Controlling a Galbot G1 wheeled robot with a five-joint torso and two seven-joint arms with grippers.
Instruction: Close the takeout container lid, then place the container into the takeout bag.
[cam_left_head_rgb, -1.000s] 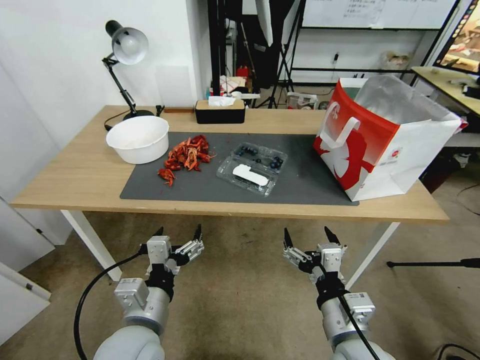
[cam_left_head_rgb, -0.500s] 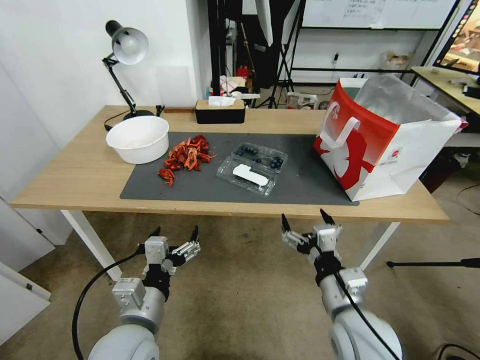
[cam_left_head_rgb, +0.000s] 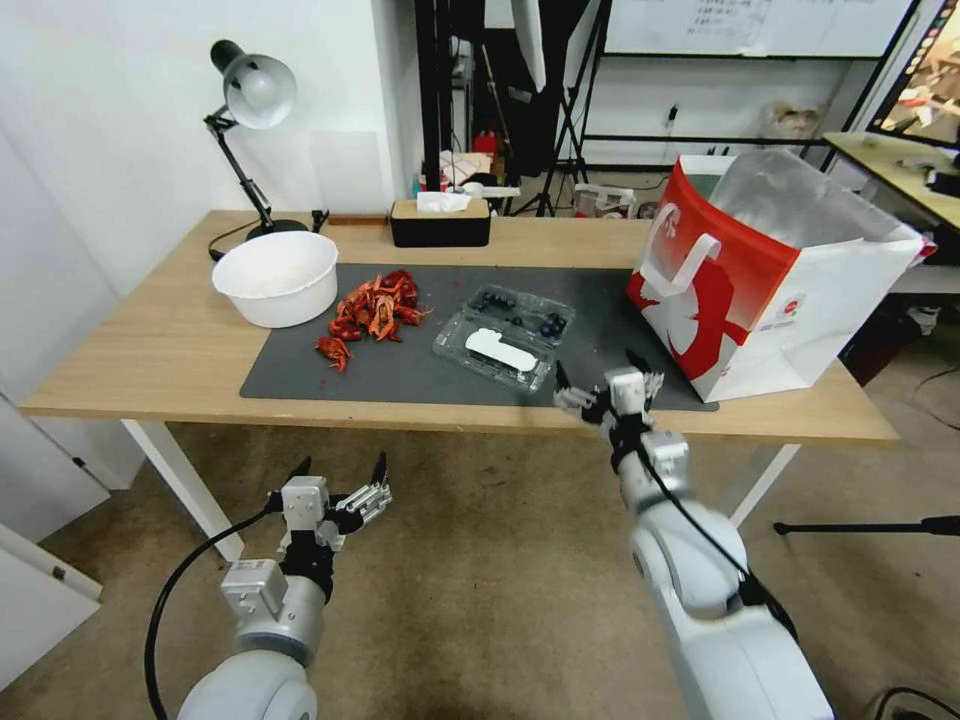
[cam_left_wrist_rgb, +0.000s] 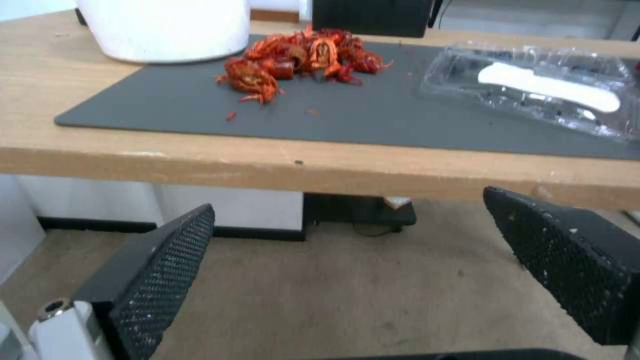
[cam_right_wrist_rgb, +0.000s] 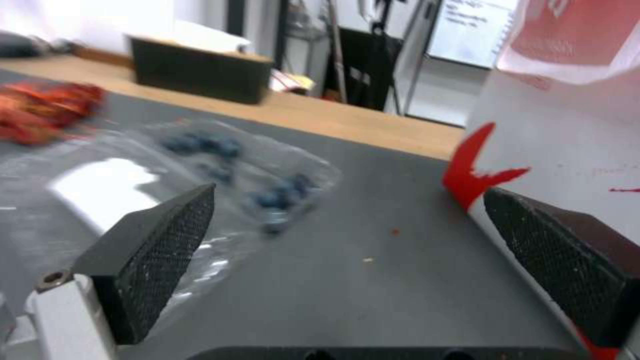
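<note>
The room is bright and the light is even, so the bench (cam_left_head_rgb: 150, 340) carries only soft, weak shadows. The head view bends straight lines near its edges. The foil lining of the bag (cam_left_head_rgb: 800, 200) shines pale. In the right wrist view the clear container (cam_right_wrist_rgb: 220, 170) and the red shells (cam_right_wrist_rgb: 40, 110) are smeared with blur, while the black fingers (cam_right_wrist_rgb: 153, 255) stay sharper.
</note>
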